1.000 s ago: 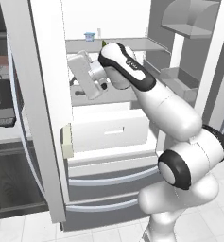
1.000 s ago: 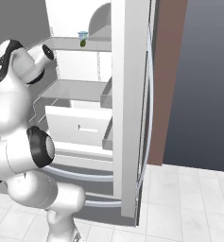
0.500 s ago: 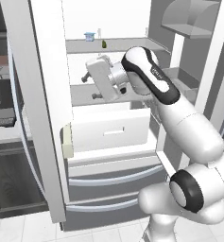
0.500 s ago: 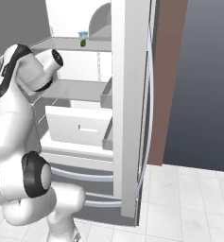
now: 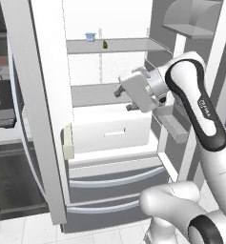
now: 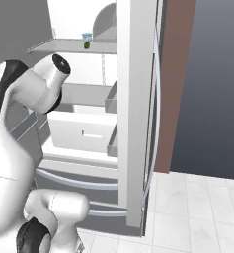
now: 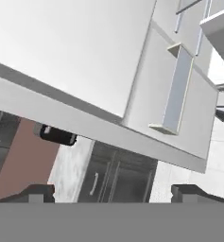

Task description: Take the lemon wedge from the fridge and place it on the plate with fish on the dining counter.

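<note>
Left base view — lemon wedge on the fridge shelf, above-left of empty fingers — spread wide.

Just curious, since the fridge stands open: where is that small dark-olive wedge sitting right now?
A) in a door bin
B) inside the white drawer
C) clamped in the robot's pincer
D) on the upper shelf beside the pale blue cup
D: the lemon wedge rests on the upper shelf of the fridge, just beside the pale blue cup, while the pincer hangs open and empty lower down.
</note>
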